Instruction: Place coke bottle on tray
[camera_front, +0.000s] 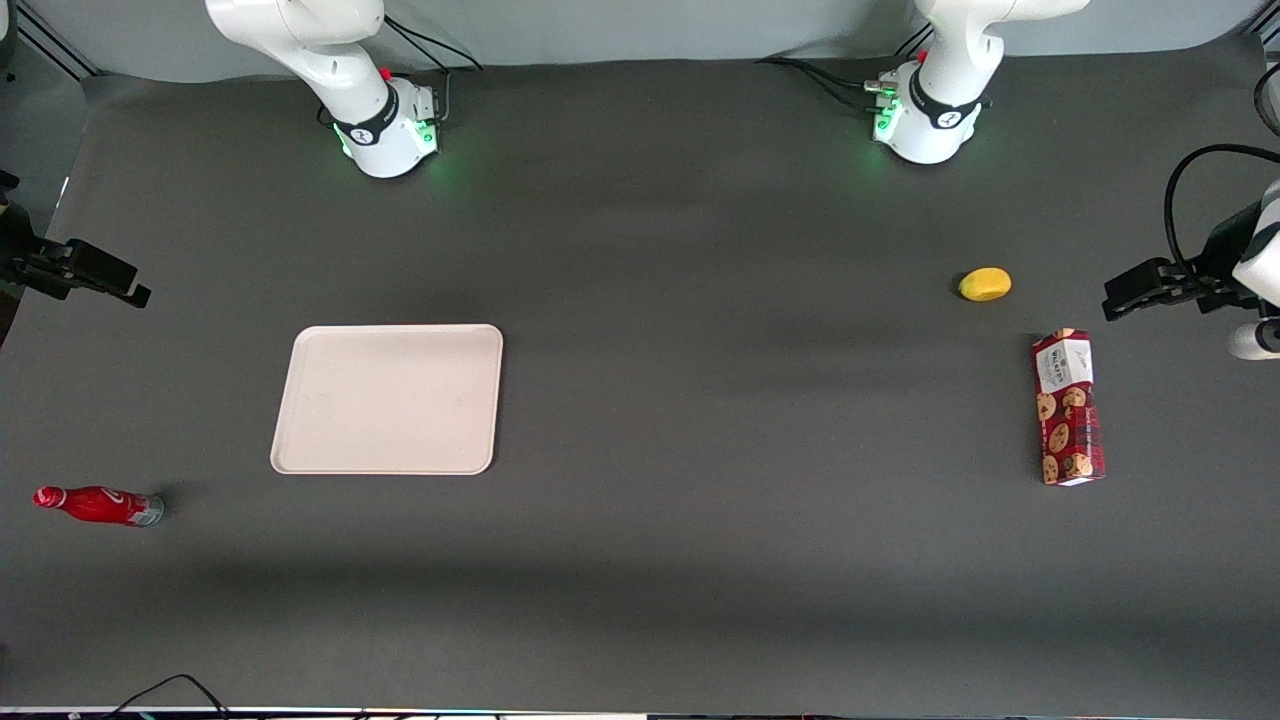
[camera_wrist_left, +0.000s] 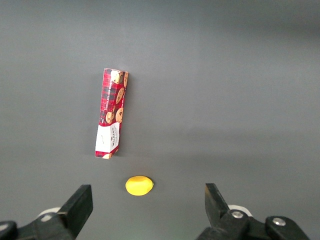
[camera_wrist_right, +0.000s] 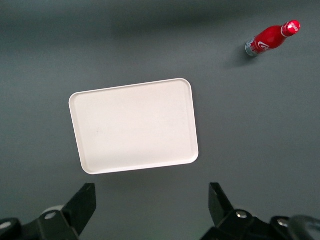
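Red and slim, the coke bottle (camera_front: 98, 505) shows at the lower left of the front view, on the dark grey tabletop (camera_front: 700, 300) toward the working arm's end; in that view it appears tilted, with its cap toward the left edge of the frame and its silvery base toward the tray. Above it, at the left edge of the frame, the right arm's gripper (camera_front: 105, 285) hangs over the tabletop, well apart from the bottle and holding nothing; its wrist view shows the jaws standing wide apart, with bare tabletop between them. To the right of the bottle, and farther from the front camera, the cream tray (camera_front: 386, 398) lies flat left of centre, with nothing on it. The bottle is off the tray, near it but not touching. Seen from the right wrist, the tray (camera_wrist_right: 134, 125) lies just past the open jaws (camera_wrist_right: 152, 210), and the bottle (camera_wrist_right: 272, 39) stands apart from it on the grey surface. At the right of the front view, toward the parked arm's end, a yellow lemon (camera_front: 985, 284) rests on the tabletop, and just below it in the frame a red cookie box (camera_front: 1068, 407) lies flat, nearer the camera.
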